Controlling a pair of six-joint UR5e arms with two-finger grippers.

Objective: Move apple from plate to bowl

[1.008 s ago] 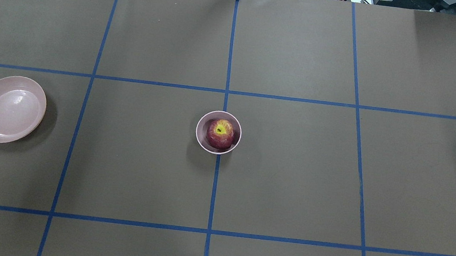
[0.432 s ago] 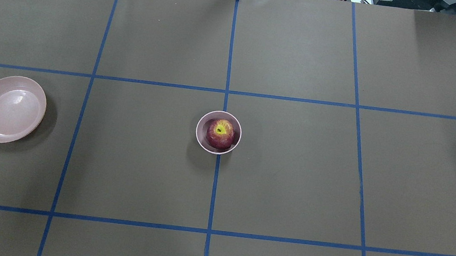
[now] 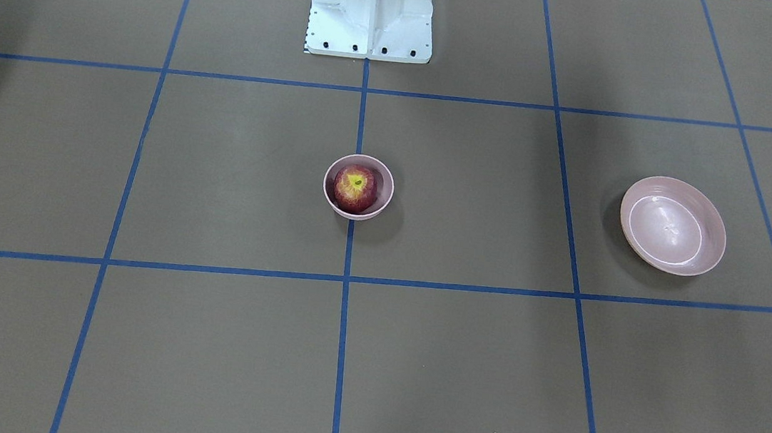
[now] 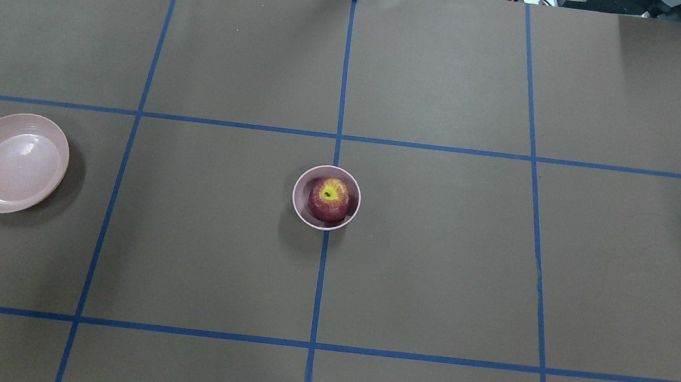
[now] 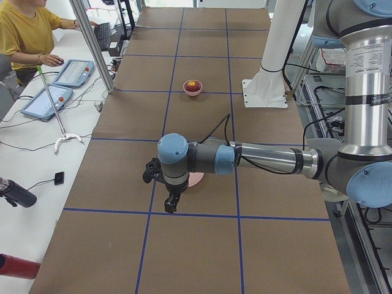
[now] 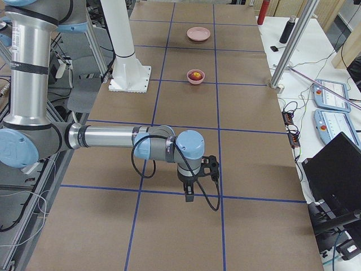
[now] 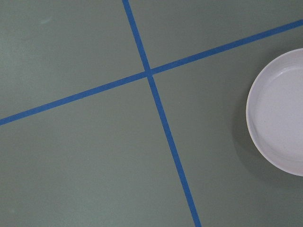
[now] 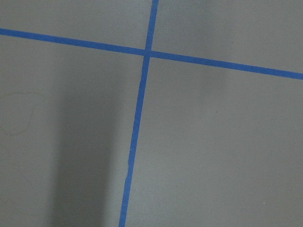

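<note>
The dark red apple [image 4: 329, 199] with its yellow stem patch sits inside the small deep pink bowl [image 4: 297, 196] at the table's centre; both also show in the front view, apple [image 3: 356, 188] and bowl [image 3: 327, 185]. The wide pink plate [image 4: 12, 163] lies empty at the far left, and also shows in the left wrist view [image 7: 279, 113]. My left gripper [image 5: 171, 202] hangs near the plate, and my right gripper [image 6: 189, 193] hangs over bare table at the other end. Both show only in the side views, so I cannot tell if they are open or shut.
The white robot pedestal [image 3: 372, 7] stands at the table's near edge. Blue tape lines [image 4: 321, 278] grid the brown table cover. An operator [image 5: 24, 30] sits at a side desk with control pendants [image 5: 46, 101]. Metal frame posts [image 6: 290, 42] stand at the far edge.
</note>
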